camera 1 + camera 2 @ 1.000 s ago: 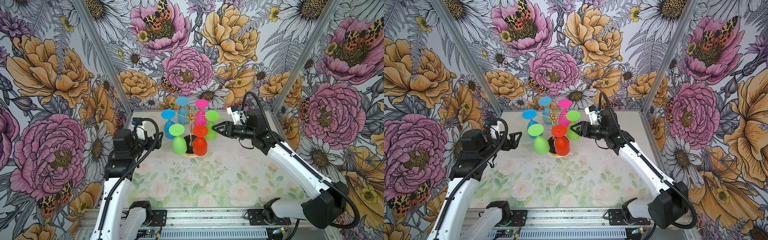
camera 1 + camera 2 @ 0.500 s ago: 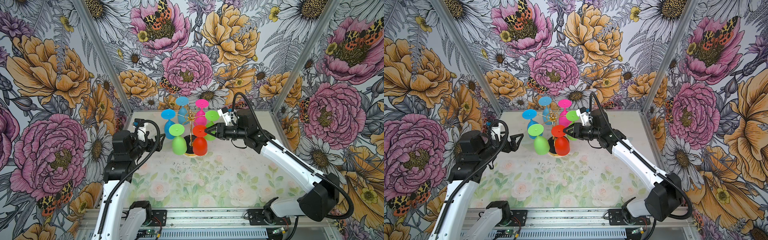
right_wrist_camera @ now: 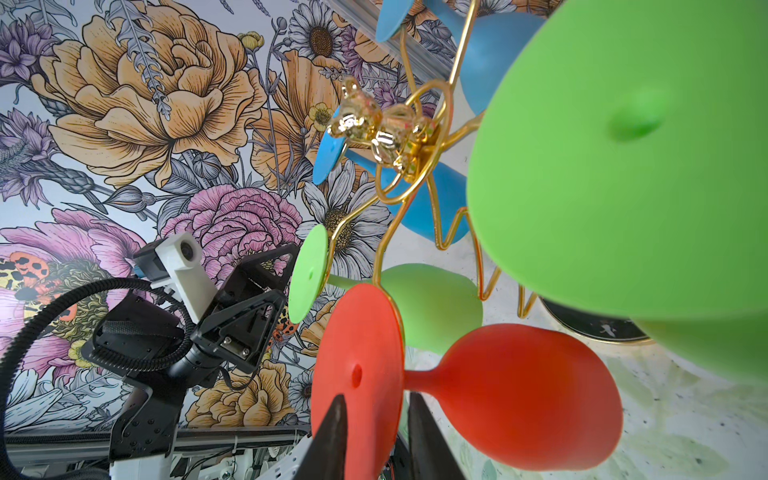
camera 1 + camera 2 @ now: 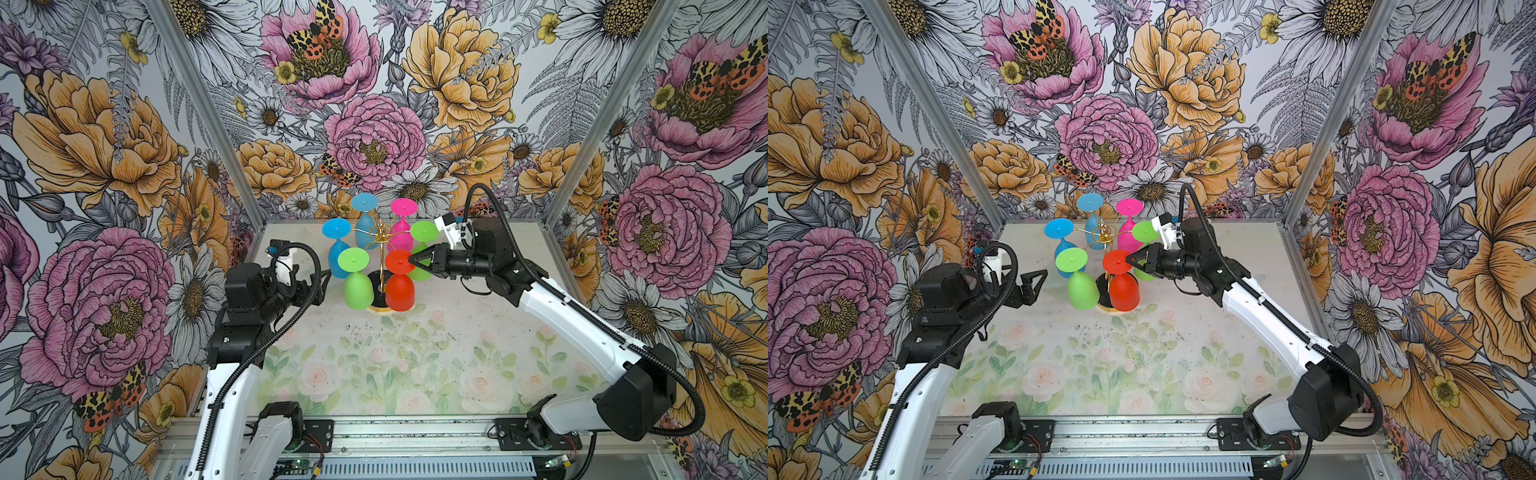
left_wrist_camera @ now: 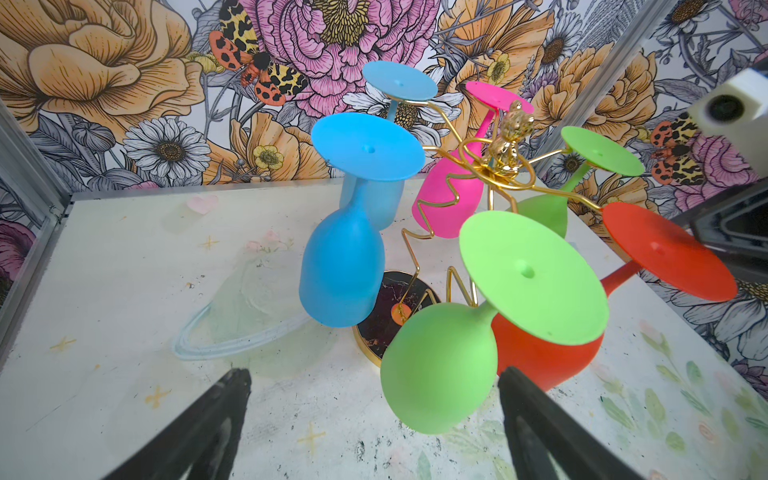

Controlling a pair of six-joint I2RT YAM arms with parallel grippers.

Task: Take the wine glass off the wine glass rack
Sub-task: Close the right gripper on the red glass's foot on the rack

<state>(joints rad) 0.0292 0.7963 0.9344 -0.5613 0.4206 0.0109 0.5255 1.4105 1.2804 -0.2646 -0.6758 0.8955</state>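
The gold wine glass rack [image 4: 381, 233] stands at the back middle of the table on a round black base [image 5: 388, 301]. Several coloured wine glasses hang upside down from its wire arms. My right gripper [image 4: 410, 260] reaches in from the right to the red wine glass [image 4: 400, 291]. In the right wrist view its fingers [image 3: 337, 419] sit narrowly on either side of the red foot's rim [image 3: 357, 374]; whether they press on it does not show. My left gripper [image 4: 319, 286] hovers open to the left of the rack, near the green glass [image 5: 438, 370], holding nothing.
Also on the rack hang two blue glasses [image 4: 338, 262], a pink one [image 4: 402, 235] and a second green one [image 4: 423, 266] just behind my right gripper. Flowered walls close in the back and both sides. Bare table [image 4: 395, 357] lies in front of the rack.
My right arm has moved left to the red glass's foot and its jaws have narrowed around the rim. The left arm has shifted slightly, its gripper still open.
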